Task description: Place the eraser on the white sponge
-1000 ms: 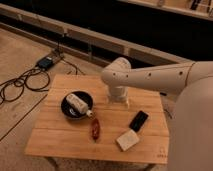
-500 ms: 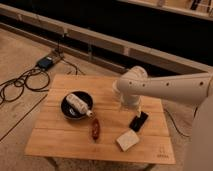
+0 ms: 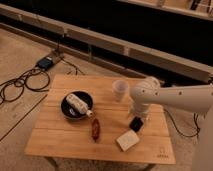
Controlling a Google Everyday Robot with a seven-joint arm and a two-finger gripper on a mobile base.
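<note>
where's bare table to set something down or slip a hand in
Free: the table's front left corner, before the black bowl and left of the reddish-brown object; also the back strip left of the cup. Crowded: the right side, where the gripper hangs over the eraser beside the white sponge.

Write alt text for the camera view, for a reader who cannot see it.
The robot's gripper hangs right over the black eraser on a wooden table, with the white sponge beside it, nearer the camera. Further left in the picture are a translucent cup, a reddish-brown object and a black bowl holding a white object.
</note>
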